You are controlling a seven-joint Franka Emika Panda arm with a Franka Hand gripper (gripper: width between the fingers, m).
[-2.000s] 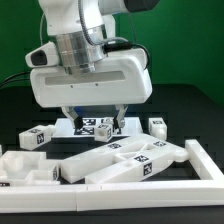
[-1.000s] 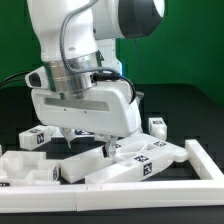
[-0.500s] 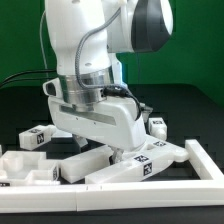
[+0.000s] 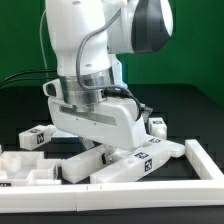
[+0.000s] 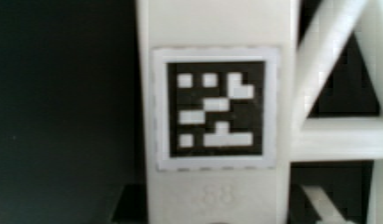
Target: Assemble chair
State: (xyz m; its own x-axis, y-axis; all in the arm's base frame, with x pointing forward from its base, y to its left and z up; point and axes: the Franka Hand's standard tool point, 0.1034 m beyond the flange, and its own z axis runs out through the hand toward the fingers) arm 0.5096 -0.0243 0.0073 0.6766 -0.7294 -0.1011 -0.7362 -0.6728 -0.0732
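The arm's gripper (image 4: 98, 148) hangs low over the black table (image 4: 190, 110), its broad white body tilted and just above the loose chair parts. That body hides most of the fingers in the exterior view, and the wrist view shows only dark blurs near the edge of the picture. I cannot tell whether the jaws are apart, together or clamped on a part. Directly beneath the gripper lies a single white chair frame with two long joined legs. A long tagged bar (image 4: 140, 165) runs aslant toward the exterior view's right, and the frame's other long leg beside it reaches under the gripper. The wrist view is filled by a white bar (image 5: 209, 40) with a black-and-white tag (image 5: 214, 105) on its face, very close to the camera. This is probably one of the legs under the gripper, though the blur does not let me say which. Next to that bar a slanted white strut (image 5: 334, 55) meets a cross piece (image 5: 348, 140). On the exterior view's left a small tagged block (image 4: 35, 136) lies apart from the frame, and a chunky white part (image 4: 25, 165) lies in front of it. On the exterior view's right another small tagged piece (image 4: 157, 127) lies near the gripper's body. A white rail (image 4: 205, 160) borders the parts along the front and on the exterior view's right.
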